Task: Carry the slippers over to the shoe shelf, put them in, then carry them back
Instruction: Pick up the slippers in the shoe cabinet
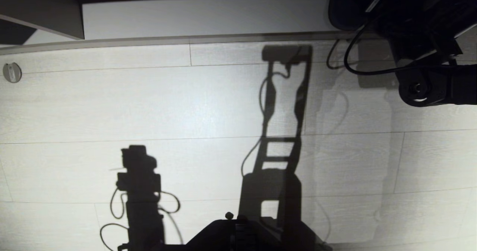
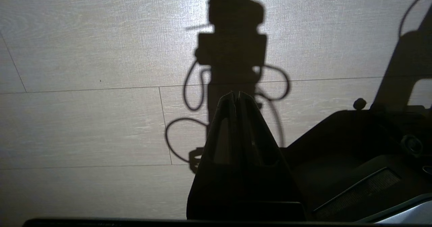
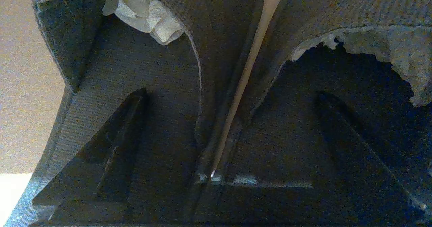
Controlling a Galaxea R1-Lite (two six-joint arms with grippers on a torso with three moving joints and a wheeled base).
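Your right hand (image 3: pixel 219 142) is spread wide, one finger inside each of the slippers (image 3: pixel 162 85); soft, light fabric, so pinch their touching inner walls.

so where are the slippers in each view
Head view: not in it; the right arm reaches out of frame at the upper right.
Left wrist view: not in it.
Right wrist view: the slippers fill the frame, side by side.
Shared landmark, head and left wrist views: the pale plank floor.
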